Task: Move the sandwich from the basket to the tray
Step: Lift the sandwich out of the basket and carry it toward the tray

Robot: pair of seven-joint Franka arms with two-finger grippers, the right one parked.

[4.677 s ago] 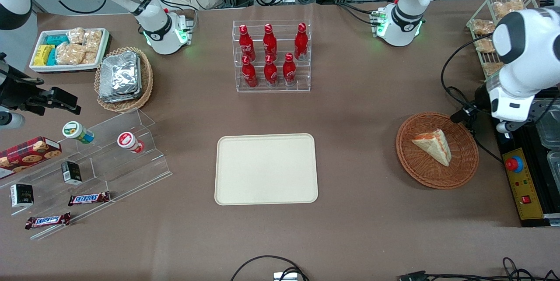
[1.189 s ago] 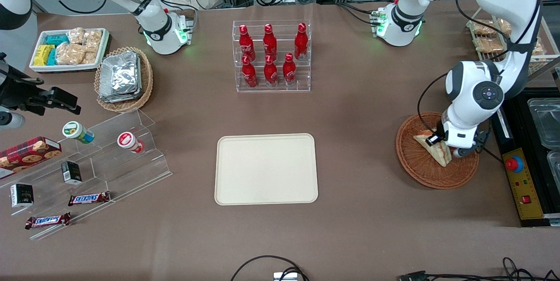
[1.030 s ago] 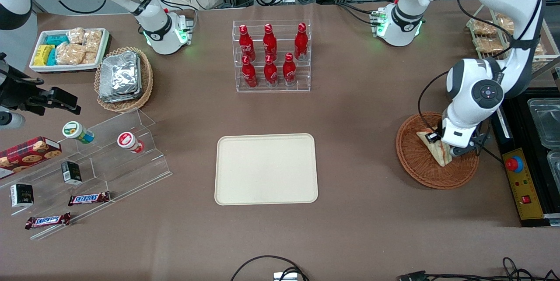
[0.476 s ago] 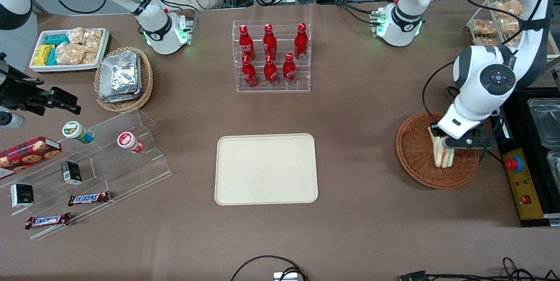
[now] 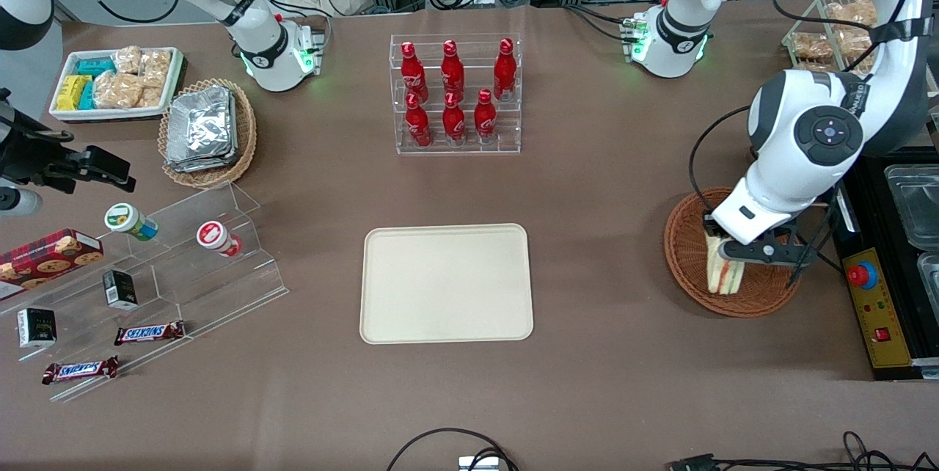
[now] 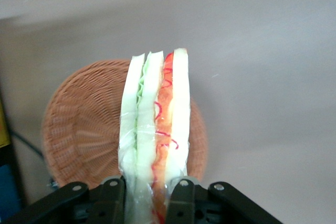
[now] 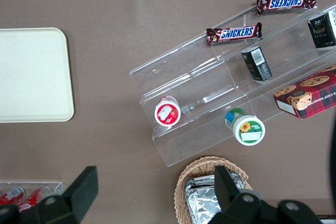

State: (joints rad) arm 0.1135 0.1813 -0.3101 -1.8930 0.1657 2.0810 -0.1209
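Observation:
The sandwich, a wrapped wedge of white bread with green and red-orange layers, hangs edge-down over the reddish-brown wicker basket. My left gripper is shut on the wedge's upper end, one black finger on each bread face. The sandwich is lifted off the basket floor, as the left wrist view shows. The cream tray lies flat at the table's middle, well toward the parked arm from the basket, with nothing on it.
A clear rack of red bottles stands farther from the front camera than the tray. A tan basket of foil packets, a white bin of snacks and a clear stepped shelf lie toward the parked arm's end. A control box sits beside the basket.
The gripper came down onto the sandwich lying flat in the basket, shut on it, and has raised it so it now hangs edge-down above the basket.

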